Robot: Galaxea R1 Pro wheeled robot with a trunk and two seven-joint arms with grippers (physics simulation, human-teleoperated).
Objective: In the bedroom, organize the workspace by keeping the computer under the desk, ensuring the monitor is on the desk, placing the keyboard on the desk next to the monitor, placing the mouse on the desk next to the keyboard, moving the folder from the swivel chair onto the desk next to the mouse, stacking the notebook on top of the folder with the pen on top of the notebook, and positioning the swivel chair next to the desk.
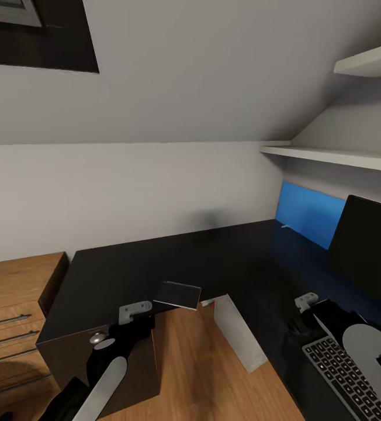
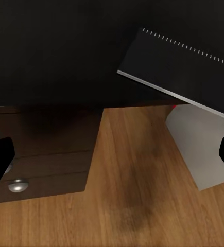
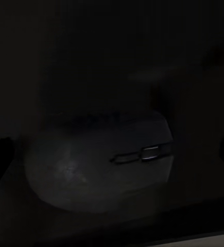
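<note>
Soft even light; right wrist view murky.

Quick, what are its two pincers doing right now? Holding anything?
Left pincer: open, holding nothing, just short of the notebook at the desk edge.
Right pincer: over the mouse; open or closed cannot be told.

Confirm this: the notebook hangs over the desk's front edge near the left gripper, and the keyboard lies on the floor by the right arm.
One thing is wrong: the keyboard lies on the desk, not on the floor, as the head view shows, by the right arm. The rest stands: the notebook hangs over the desk's front edge near the left gripper.
</note>
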